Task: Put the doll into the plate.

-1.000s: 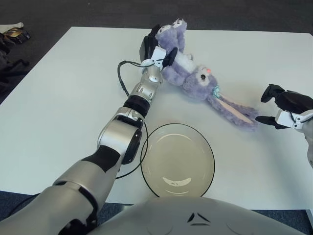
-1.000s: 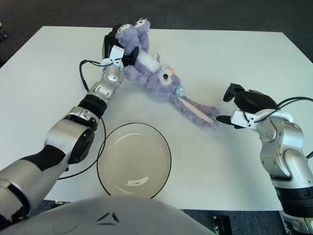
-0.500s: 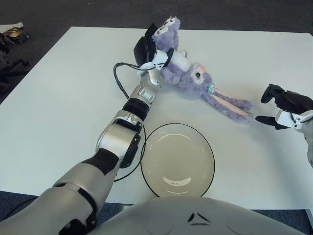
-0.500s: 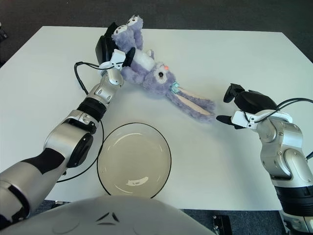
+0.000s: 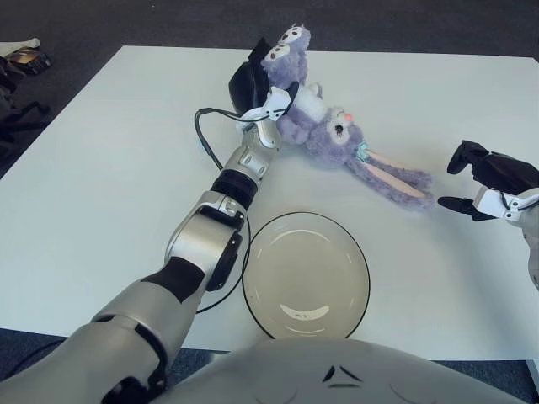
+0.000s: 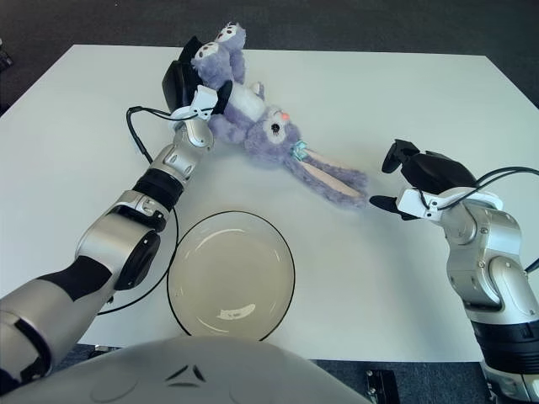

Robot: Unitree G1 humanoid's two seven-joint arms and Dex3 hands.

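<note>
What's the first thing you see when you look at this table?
A fluffy purple bunny doll held up at the far side of the white table, its body gripped by the robot's left hand. Nearer, a round clear glass plate waits with nothing in it. The right hand hovers open by the bunny's long ears.

Over the table (image 5: pixel 101 168), the doll (image 5: pixel 333 135) is held up behind the plate (image 5: pixel 306 274); my left hand (image 5: pixel 261 84) grips its far end, my right hand (image 5: pixel 488 181) sits just right of its ears.
</note>
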